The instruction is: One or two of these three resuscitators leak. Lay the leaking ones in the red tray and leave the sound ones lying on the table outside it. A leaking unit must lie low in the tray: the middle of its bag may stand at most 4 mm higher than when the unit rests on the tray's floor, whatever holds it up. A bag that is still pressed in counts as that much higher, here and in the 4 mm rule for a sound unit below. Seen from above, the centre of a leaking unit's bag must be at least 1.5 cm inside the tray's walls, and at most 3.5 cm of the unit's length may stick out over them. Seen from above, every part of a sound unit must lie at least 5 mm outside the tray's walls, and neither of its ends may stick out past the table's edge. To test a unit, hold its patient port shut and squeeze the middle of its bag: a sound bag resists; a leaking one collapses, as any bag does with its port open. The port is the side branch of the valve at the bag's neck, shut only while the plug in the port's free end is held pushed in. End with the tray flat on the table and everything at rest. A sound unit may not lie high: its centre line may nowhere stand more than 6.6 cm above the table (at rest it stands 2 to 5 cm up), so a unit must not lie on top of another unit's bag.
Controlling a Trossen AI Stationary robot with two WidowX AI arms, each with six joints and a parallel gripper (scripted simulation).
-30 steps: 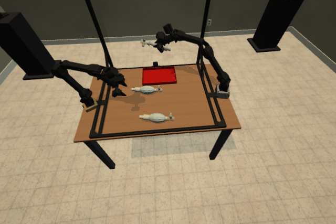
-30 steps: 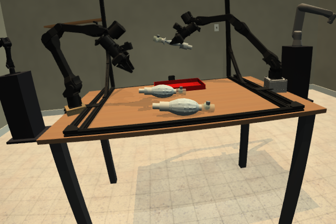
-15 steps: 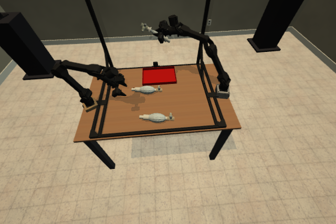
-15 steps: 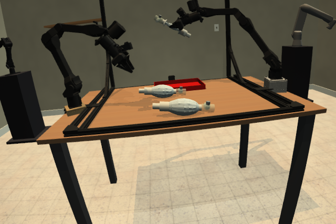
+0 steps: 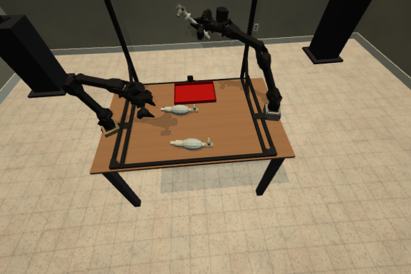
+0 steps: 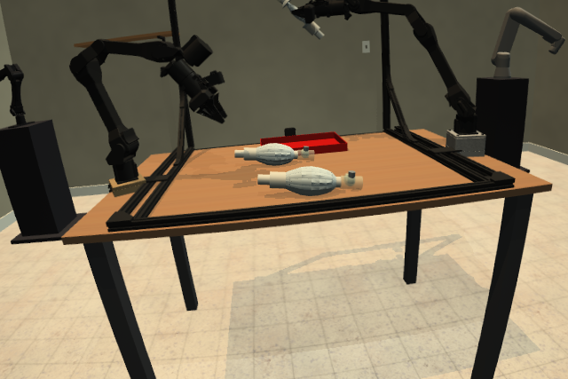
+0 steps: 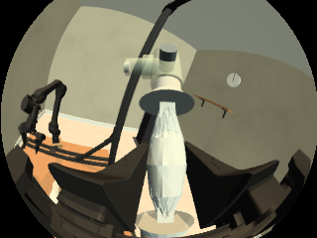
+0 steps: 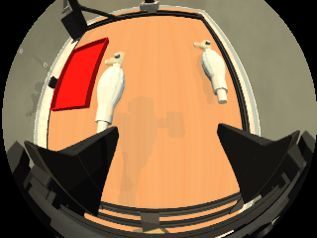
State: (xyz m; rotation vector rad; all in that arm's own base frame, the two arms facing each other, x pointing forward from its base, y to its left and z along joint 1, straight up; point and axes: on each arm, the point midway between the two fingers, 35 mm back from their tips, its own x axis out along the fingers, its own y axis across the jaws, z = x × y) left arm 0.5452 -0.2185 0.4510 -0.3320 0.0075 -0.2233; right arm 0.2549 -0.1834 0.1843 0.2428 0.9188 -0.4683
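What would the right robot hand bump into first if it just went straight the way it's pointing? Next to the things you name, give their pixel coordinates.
Probably the wooden table top (image 5: 225, 125) (image 6: 403, 159) (image 7: 93, 148) (image 8: 163, 89). The right gripper (image 5: 154, 110) (image 6: 224, 118) (image 7: 30, 151) (image 8: 169, 130) slants down toward it with open jaws, but the exact spot is hard to tell.

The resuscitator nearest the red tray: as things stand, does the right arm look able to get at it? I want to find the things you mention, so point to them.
Probably yes: the right arm's (image 5: 96, 81) (image 6: 138, 49) (image 7: 56, 109) jaws are open above the table, and nothing visible blocks the resuscitator (image 5: 180, 109) (image 6: 275, 153) (image 8: 111, 89). The left arm (image 5: 245, 37) (image 6: 390, 6) is high, holding another unit (image 5: 183, 13) (image 6: 312, 28) (image 7: 167, 159).

Two resuscitators (image 5: 180, 109) (image 6: 275, 153) (image 8: 110, 89) and a tray (image 5: 194, 92) (image 6: 339, 147) (image 8: 79, 79) lie on the wooden table (image 5: 232, 125) (image 6: 394, 163) (image 8: 163, 174).
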